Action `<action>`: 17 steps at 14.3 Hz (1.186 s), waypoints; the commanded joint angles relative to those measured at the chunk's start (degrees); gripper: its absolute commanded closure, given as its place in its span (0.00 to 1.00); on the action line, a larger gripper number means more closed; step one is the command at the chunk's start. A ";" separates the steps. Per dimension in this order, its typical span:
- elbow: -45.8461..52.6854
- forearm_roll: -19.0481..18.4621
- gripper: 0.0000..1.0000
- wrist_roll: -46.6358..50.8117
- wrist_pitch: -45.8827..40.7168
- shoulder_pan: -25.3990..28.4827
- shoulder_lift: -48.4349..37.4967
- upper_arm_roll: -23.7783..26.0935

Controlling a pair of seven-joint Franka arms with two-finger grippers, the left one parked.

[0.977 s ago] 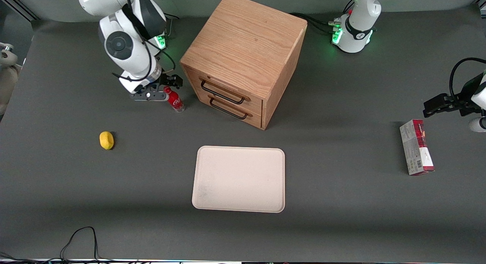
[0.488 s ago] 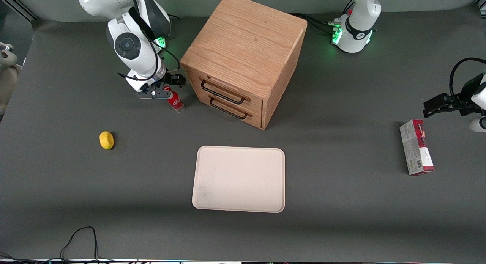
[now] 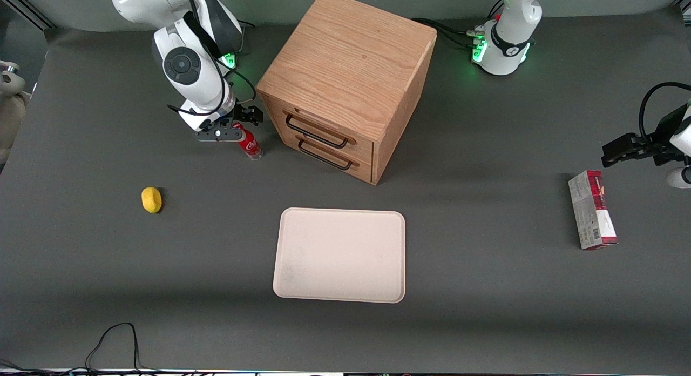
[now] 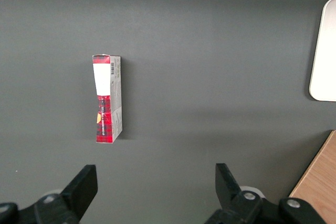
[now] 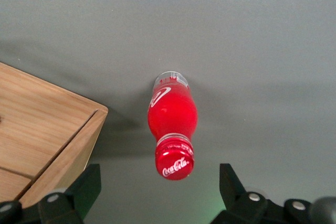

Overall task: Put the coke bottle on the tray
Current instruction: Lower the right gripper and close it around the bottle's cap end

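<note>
The coke bottle (image 3: 250,143) is small and red with a red cap and stands upright on the table beside the wooden cabinet (image 3: 345,79), toward the working arm's end. My gripper (image 3: 233,126) hovers just above its cap, open, with nothing in it. In the right wrist view the bottle (image 5: 172,119) stands below the camera, its cap between the two spread fingers, and my gripper (image 5: 157,184) does not touch it. The cream tray (image 3: 340,255) lies flat on the table, nearer the front camera than the cabinet, with nothing on it.
The cabinet has two drawers with black handles (image 3: 318,143); its corner (image 5: 47,135) is close beside the bottle. A yellow lemon (image 3: 151,200) lies nearer the front camera than the bottle. A red-and-grey carton (image 3: 592,209) lies toward the parked arm's end.
My gripper has stayed above the bottle and the arm has come down a little. The bottle and tray have not moved.
</note>
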 commanded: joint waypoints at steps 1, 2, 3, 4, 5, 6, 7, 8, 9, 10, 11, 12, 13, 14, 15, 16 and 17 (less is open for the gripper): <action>-0.94 -0.91 0.00 -1.69 1.61 -0.10 0.05 -0.48; -0.94 -1.00 0.01 -1.95 1.79 -0.11 0.23 -0.48; -0.94 -1.00 0.06 -2.91 1.96 -0.11 0.41 -0.48; -0.94 -1.00 0.27 -3.53 1.96 -0.28 0.67 -0.57; -0.94 -1.00 0.76 -3.71 2.05 -0.37 0.76 -1.01; -0.94 -1.00 1.00 -3.80 2.14 -0.37 0.94 -1.27; -0.94 -1.00 1.00 -3.71 2.14 -0.37 1.11 -1.45; -0.94 -1.00 1.00 -3.80 2.31 -0.37 1.11 -1.45; -0.94 -1.00 1.00 -3.80 2.23 -0.37 1.11 -1.54; -0.94 -1.00 1.00 -3.80 2.23 -0.37 1.11 -1.54; -0.94 -1.00 1.00 -3.80 2.23 -0.37 1.11 -1.80; -0.86 -1.00 1.00 -3.71 2.05 -0.37 1.20 -1.80; -0.86 -1.00 1.00 -3.71 1.70 -0.37 1.20 -1.80; -0.86 -1.00 1.00 -3.71 1.61 -0.37 1.20 -1.80; -0.42 -0.91 1.00 -3.71 1.26 -0.46 1.11 -1.98; 0.19 -1.00 1.00 -3.71 0.04 -0.46 0.68 -2.76; 2.37 -1.00 1.00 -3.80 -1.54 -0.46 0.41 -3.64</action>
